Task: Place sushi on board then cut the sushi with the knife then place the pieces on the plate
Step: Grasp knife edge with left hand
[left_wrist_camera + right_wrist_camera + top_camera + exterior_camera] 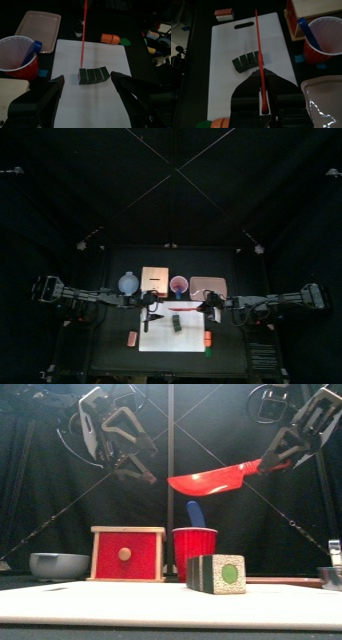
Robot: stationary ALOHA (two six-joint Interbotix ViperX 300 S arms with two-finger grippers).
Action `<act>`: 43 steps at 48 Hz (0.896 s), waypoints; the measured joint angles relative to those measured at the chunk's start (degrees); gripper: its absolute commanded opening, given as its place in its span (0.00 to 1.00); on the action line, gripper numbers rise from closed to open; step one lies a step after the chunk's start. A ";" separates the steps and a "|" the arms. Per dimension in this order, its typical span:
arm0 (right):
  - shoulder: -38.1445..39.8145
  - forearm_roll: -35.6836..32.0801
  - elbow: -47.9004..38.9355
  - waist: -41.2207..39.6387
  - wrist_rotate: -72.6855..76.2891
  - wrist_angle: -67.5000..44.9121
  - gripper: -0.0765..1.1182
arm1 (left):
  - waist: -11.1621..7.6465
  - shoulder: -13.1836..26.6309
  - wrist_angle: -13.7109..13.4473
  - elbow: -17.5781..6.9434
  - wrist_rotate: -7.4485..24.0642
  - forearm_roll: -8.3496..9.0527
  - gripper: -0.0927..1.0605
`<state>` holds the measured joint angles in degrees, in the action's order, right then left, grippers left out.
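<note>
The dark green sushi roll [217,573] lies whole on the white cutting board [120,602], in front of the red cup. My right gripper [274,456] is shut on the red toy knife [211,481] and holds it blade forward, high above the roll. In the right wrist view the knife [260,55] runs over the roll [249,62]. My left gripper [87,78] hangs open above the board, its jaws high up and to the left of the roll [93,75]. The pink tray [207,286] lies behind the board on the right.
A blue-grey bowl [59,565], a wooden box with a red drawer front [127,554] and the red cup [195,546] holding a blue knife [195,512] stand in a row behind the board. Small toy foods [132,338] [211,340] lie beside the board's front corners.
</note>
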<state>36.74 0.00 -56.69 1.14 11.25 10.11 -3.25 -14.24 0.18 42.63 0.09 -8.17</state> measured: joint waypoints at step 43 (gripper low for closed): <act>-8.79 -0.09 2.81 0.09 0.00 -1.85 0.33 | 2.37 13.36 -6.24 -7.21 -0.09 2.02 0.97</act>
<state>27.95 -0.09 -53.88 1.23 11.25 8.26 -0.88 -0.88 -6.06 35.42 0.00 -6.15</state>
